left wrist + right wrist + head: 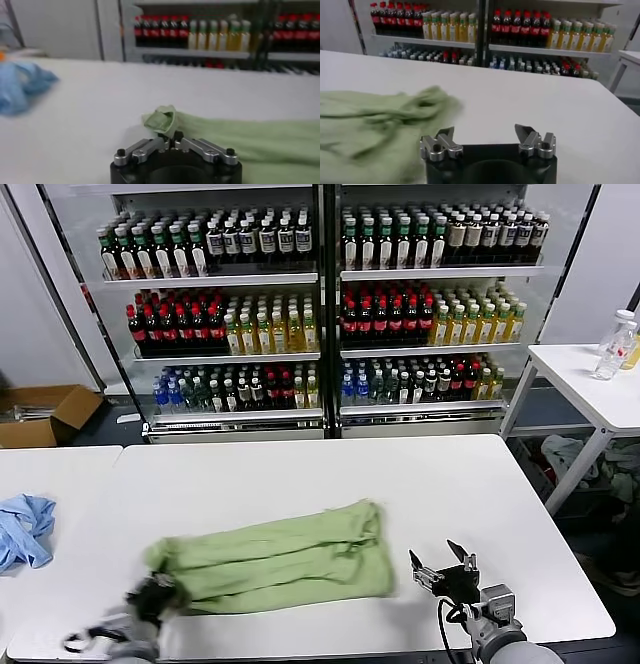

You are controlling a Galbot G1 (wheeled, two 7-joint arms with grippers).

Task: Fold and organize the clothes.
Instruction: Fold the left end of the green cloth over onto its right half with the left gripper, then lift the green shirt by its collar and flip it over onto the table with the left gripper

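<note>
Soft matt cotton here: the light green shirt (280,562) lies creased and rumpled on a smooth, matt white tabletop (300,474). The left tool (170,136) shows brushed silvery metal links over a black, faintly glossy plastic body, pinching a wad of cloth. The right tool (485,134) is the same metal and black. The blue cloth (22,529) looks thin and limp. Behind, glossy bottles (390,314).
</note>
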